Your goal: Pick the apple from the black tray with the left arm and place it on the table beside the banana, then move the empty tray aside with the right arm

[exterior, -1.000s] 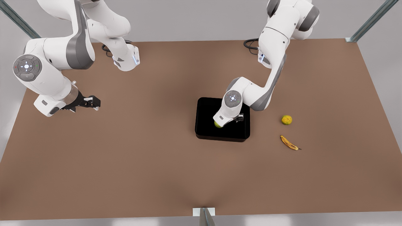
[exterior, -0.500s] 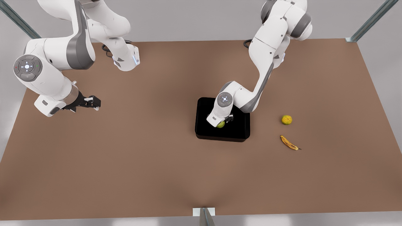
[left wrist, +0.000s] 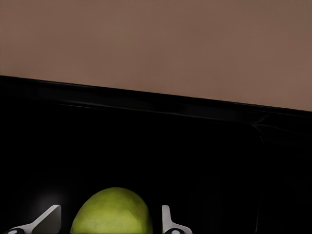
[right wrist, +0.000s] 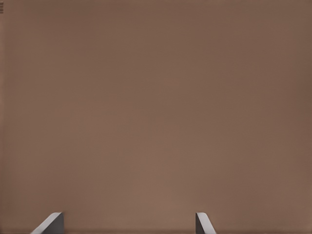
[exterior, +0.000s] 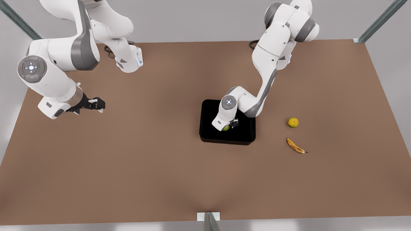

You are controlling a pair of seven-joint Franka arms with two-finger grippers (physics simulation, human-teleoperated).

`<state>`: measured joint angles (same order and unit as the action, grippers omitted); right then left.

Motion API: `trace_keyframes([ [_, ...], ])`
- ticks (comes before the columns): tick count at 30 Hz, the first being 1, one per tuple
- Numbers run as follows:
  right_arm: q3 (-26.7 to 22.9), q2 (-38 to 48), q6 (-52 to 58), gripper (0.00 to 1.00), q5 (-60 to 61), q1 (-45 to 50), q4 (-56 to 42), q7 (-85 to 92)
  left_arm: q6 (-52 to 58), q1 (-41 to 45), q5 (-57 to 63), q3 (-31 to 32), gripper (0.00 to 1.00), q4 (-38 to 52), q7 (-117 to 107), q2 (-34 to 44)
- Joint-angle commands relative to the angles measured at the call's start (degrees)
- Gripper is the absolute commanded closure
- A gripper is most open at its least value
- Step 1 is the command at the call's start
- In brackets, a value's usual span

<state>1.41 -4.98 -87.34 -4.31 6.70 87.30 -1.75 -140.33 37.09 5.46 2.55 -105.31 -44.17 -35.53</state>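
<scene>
Apple (exterior: 226,128) sits inside black tray (exterior: 210,133), centre of front view, mostly hidden under the wrist of the arm reaching down from upper right. L wrist view: apple (left wrist: 111,213) green, on tray floor (left wrist: 195,165), between the two fingers (left wrist: 168,222), small gap visible each side, so fingers spread around it, not pinching. Left end effector (exterior: 230,125) is low in tray, over the apple. Tray rests flat on brown counter (exterior: 144,166), slightly right of frame centre.

Banana (exterior: 295,146) lies on counter, right of tray, well apart from it. Mottled yellow-orange fruit (exterior: 292,122) near banana, above it in frame.

Right end effector (exterior: 98,105) at left of front view, above bare counter, well apart from tray; arm waits. R wrist view: both fingertips (right wrist: 51,223) wide apart, nothing between, plain counter (right wrist: 156,107) beyond.
</scene>
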Motion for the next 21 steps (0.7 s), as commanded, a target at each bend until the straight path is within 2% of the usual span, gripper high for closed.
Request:
trace_keyframes([
  [1, 0.0, 0.1, 0.0, 0.0, -0.1, -0.2, 0.0, -0.1, -1.3, 0.0, 0.9, 0.0, 0.0, -0.2, -3.3, 0.0],
  [4, 0.0, 0.1, 0.0, 0.0, -0.1, -0.2, 0.0, -0.1, -1.3, 0.0, 0.9, 0.0, 0.02, -0.2, -3.5, 0.0],
  [5, 0.0, 0.1, 0.1, 0.0, -0.1, -0.2, 0.0, -0.1, -1.3, 0.0, 0.9, 0.0, 0.21, -0.2, -3.6, 0.1],
  [8, 0.0, 0.1, 0.1, 0.0, -0.1, -0.2, 0.0, -0.1, -1.0, 0.1, 0.9, 0.0, 0.24, -0.2, -4.5, 0.4],
  [9, 0.0, 0.1, 0.1, 0.0, -0.1, -0.2, 0.0, -0.1, -0.8, 0.1, 0.9, 0.0, 0.32, -0.2, -4.5, 0.5],
  [10, 0.0, 0.1, 0.0, 0.0, -0.1, -0.2, 0.0, -0.1, -0.8, 0.1, 0.9, 0.0, 0.34, -0.2, -4.6, 0.5],
  [12, 0.0, 0.1, 0.1, 0.0, -0.1, -0.2, 0.0, -0.1, -0.2, 0.3, 1.0, 0.0, 0.32, -0.3, -4.7, 1.1],
  [18, 0.0, 0.1, 0.1, 0.0, -0.1, -0.2, 0.0, -0.1, 12.0, 0.0, 1.2, -0.1, 0.32, 0.1, -4.1, 8.8],
  [21, 0.0, 0.1, 0.0, 0.0, -0.1, -0.2, 0.0, -0.1, 21.8, -2.3, 1.0, -0.4, 0.32, 0.5, 2.1, 14.8],
])
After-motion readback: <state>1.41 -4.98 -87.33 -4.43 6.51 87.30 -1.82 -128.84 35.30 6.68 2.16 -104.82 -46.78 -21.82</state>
